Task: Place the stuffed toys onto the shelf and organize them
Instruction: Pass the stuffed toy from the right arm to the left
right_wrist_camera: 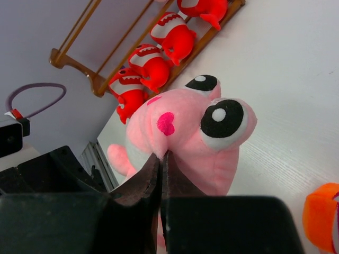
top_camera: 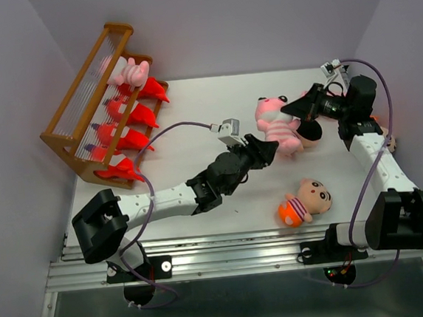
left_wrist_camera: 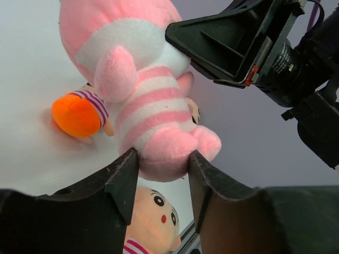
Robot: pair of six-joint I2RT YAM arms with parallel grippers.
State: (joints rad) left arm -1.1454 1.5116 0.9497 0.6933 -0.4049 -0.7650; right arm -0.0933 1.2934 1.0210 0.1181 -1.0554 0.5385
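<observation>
Four red monsters [top_camera: 129,128] and one pink pig [top_camera: 131,71] are sitting on the shelf [top_camera: 74,111]. A second pig [top_camera: 277,127] is sitting between the two grippers over the middle of the table [top_camera: 213,91]. Three boy dolls are showing — one boy doll [top_camera: 308,200] near the front edge, another doll [left_wrist_camera: 79,114] beyond the second pig in the left wrist view, a third by the right wall. You are seeing the left arm lying low and stretched diagonally toward that pig, and the right arm bending in from the right. The left gripper [left_wrist_camera: 161,159] is standing partly spread, its fingers [left_wrist_camera: 124,174] pressing both sides of the pig's lower end. The right gripper [right_wrist_camera: 163,159] is holding its jaws pressed together — pinching the plush of the pig's head.
</observation>
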